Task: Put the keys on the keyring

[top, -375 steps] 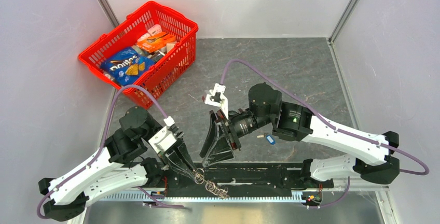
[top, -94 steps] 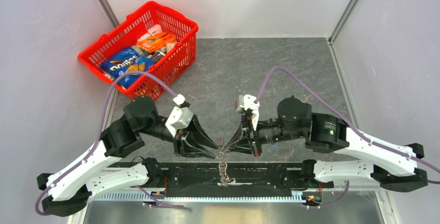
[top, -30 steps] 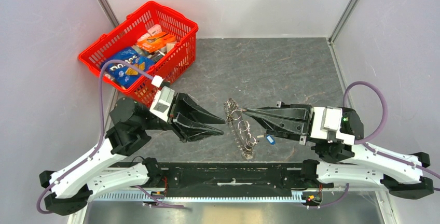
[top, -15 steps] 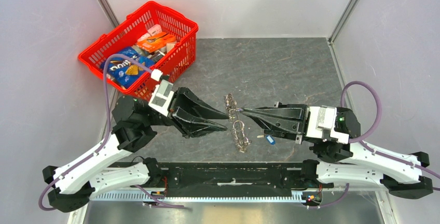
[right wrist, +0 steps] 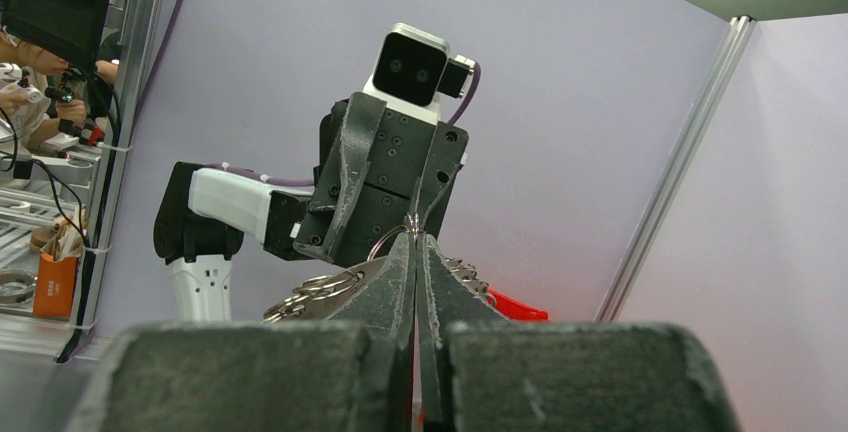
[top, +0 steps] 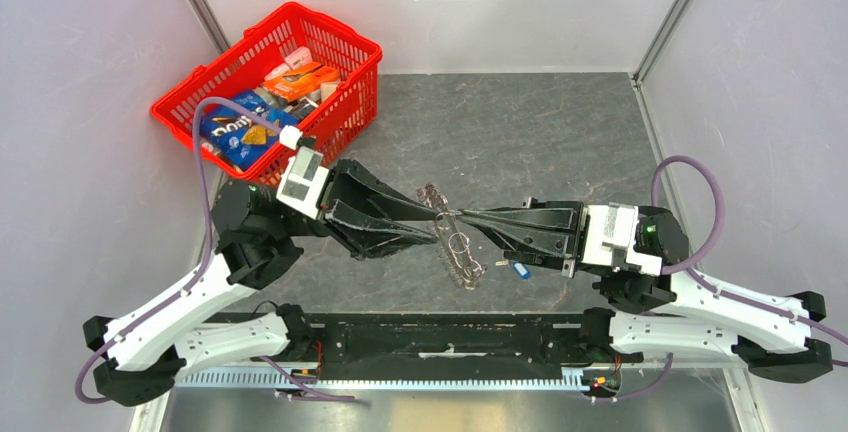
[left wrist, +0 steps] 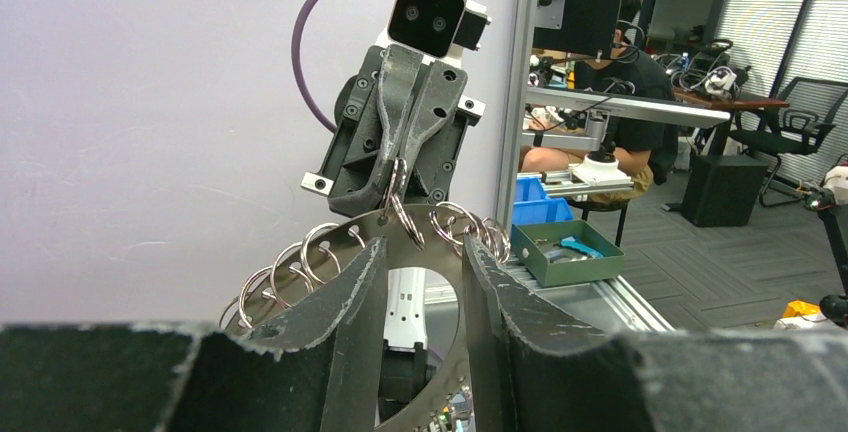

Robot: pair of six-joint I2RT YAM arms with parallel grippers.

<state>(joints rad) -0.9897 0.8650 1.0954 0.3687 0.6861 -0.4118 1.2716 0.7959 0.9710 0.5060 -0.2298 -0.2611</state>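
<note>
**Keyring gripped mid-counter**

The right fingers (top: 475,218) are pinched together on a small ring of the keyring (top: 458,252), near the middle of the counter (top: 520,132). The left fingers (top: 422,214) stand apart around the keyring's top, but touch is hard to see. Open counter lies beyond, with the basket (top: 340,29) far left.

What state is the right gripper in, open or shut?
Shut. In the right wrist view the right gripper has its fingers pressed together with no gap, pinching a small ring of the keyring.
</note>
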